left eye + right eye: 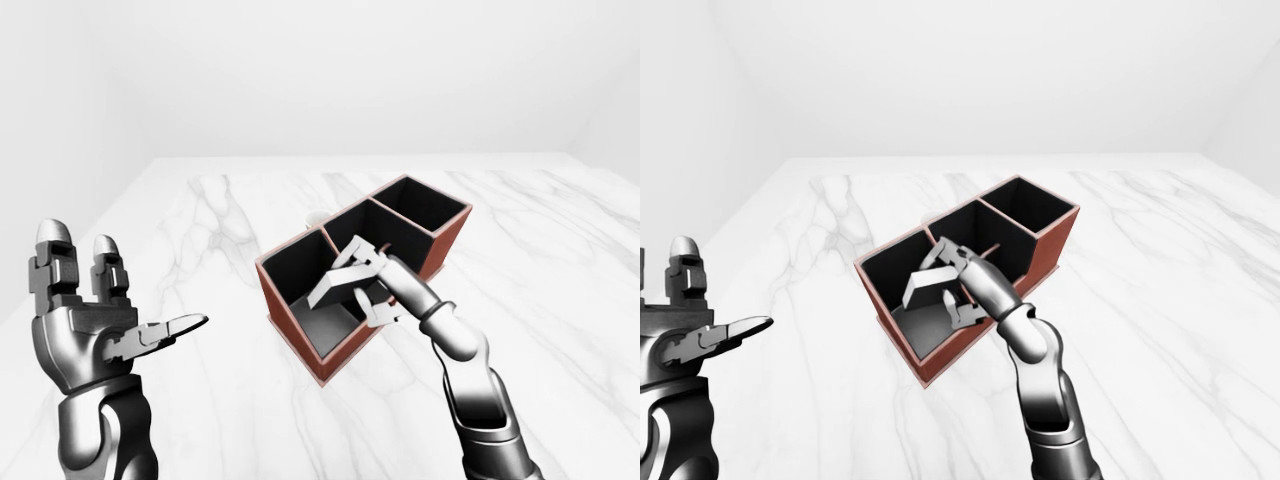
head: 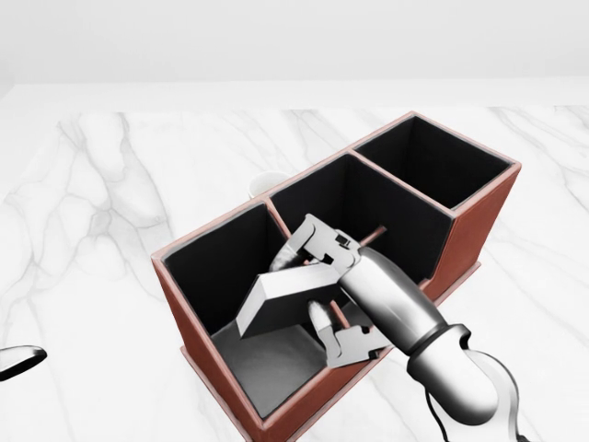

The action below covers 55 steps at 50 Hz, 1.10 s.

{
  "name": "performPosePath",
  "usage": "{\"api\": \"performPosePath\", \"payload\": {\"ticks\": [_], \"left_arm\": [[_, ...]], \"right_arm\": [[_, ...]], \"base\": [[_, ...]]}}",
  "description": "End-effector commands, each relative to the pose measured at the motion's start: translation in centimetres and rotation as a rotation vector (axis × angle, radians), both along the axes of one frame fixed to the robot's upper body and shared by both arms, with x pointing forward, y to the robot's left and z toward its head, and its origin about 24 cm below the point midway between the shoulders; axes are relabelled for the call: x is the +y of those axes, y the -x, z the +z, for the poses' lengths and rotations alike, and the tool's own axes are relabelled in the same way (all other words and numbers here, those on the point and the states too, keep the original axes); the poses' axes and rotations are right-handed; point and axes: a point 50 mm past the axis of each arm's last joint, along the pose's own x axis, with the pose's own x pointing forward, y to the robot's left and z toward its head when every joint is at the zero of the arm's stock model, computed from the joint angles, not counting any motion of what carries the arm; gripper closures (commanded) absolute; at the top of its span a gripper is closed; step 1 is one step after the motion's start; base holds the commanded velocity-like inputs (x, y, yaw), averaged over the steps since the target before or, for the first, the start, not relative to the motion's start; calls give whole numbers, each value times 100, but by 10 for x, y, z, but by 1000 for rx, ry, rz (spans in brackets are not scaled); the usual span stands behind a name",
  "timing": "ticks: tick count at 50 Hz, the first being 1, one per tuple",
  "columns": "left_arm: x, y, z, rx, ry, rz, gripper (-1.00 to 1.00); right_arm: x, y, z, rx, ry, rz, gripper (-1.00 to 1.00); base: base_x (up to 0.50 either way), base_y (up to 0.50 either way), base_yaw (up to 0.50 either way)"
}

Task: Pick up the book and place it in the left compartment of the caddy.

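The red-brown caddy (image 2: 474,230) has three dark compartments and lies slantwise on the white marble table (image 2: 110,212). My right hand (image 2: 309,287) is shut on the grey book (image 2: 276,302), with fingers (image 2: 296,247) over its upper face and the thumb beneath. The book is tilted, its lower left end down inside the left compartment (image 2: 267,364), its upper end near the divider to the middle compartment. My left hand (image 1: 130,300) is raised at the lower left of the left-eye view, open and empty, well clear of the caddy.
A small white round object (image 2: 265,182) peeks out above the caddy's upper rim in the head view. The marble top stretches wide on all sides of the caddy. A black sliver of my left hand (image 2: 18,361) enters the head view at lower left.
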Motion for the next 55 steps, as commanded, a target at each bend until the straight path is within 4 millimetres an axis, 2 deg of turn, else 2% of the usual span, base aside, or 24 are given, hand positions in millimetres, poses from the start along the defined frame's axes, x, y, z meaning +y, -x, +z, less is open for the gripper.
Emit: {"api": "performPosePath", "payload": {"ticks": [1, 28, 45, 55], "left_arm": [[-1, -1, -1, 6, 0, -4, -100], [1, 0, 0, -2, 0, 0, -100], [1, 0, 0, -2, 2, 2, -100], [1, 1, 1, -4, 2, 2, -100]], "right_arm": [[1, -1, -3, -3, -31, -40, 100], [14, -3, -17, 8, 63, -82, 100], [16, -7, -28, 26, 122, -125, 100], [15, -7, -28, 12, 134, -148, 100]], "base": [[0, 0, 0], [0, 0, 0], [0, 0, 0], [0, 0, 0]]}}
